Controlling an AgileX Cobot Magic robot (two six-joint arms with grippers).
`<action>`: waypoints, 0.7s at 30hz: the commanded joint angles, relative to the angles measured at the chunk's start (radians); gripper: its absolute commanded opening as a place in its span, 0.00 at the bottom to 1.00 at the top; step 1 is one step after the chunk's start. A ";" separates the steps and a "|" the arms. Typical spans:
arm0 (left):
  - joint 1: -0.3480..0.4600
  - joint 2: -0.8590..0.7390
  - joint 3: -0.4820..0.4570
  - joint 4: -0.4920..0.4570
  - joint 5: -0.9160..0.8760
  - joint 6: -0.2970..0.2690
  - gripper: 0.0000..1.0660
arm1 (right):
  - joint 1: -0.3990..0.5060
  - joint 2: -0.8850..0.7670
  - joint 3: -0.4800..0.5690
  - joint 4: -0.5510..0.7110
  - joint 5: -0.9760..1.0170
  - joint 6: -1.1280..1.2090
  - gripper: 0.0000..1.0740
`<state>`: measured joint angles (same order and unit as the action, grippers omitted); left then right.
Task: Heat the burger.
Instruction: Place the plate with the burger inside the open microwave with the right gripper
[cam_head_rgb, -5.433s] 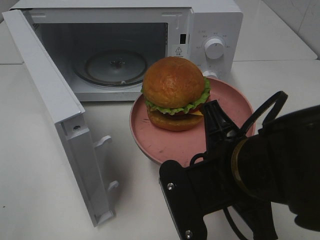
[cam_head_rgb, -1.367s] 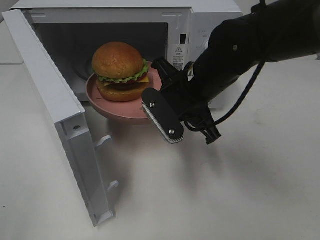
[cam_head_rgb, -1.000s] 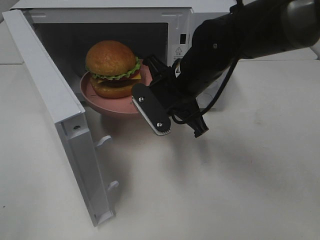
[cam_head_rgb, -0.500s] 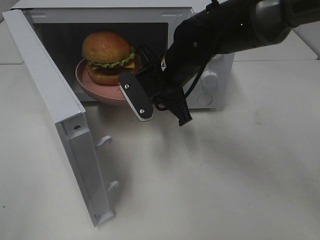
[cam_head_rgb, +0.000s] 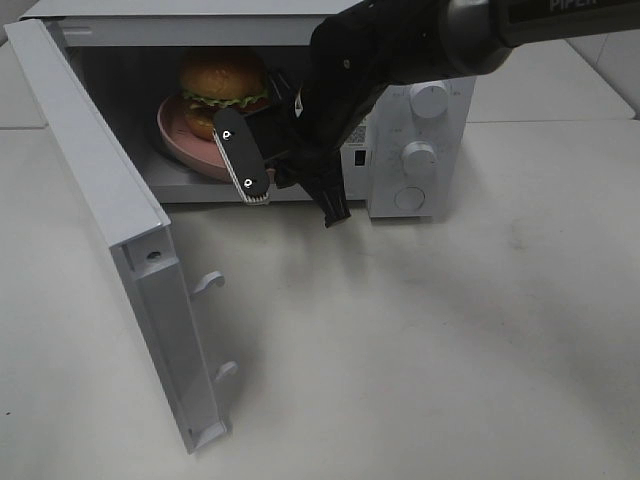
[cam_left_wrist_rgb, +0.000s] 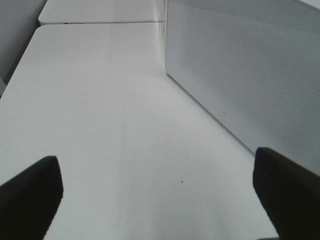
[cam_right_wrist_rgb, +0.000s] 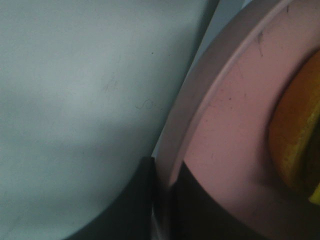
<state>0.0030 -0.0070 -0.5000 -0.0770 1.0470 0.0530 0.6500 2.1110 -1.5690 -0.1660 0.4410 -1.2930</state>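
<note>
Pushed deeper since half a second ago, the right gripper (cam_right_wrist_rgb: 162, 192) stays clamped on the pink plate (cam_head_rgb: 170, 128), now inside the open microwave (cam_head_rgb: 430, 60) at upper centre. On it sits the burger (cam_head_rgb: 222, 78), a shadowed glossy brown bun over green lettuce. The left gripper (cam_left_wrist_rgb: 155, 197) gapes wide.

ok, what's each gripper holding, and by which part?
Right gripper is shut on the rim of the pink plate, which carries the burger. Left gripper open, holding nothing.
</note>
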 joint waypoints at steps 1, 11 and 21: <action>-0.002 -0.024 0.003 -0.001 -0.009 -0.002 0.92 | -0.010 0.008 -0.046 -0.033 -0.028 0.023 0.01; -0.002 -0.024 0.003 -0.001 -0.009 -0.002 0.92 | -0.010 0.081 -0.178 -0.145 0.018 0.094 0.02; -0.002 -0.024 0.003 -0.001 -0.009 -0.002 0.92 | -0.010 0.133 -0.248 -0.146 0.006 0.086 0.03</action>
<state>0.0030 -0.0070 -0.5000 -0.0770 1.0470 0.0530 0.6410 2.2550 -1.7980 -0.2910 0.5050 -1.2080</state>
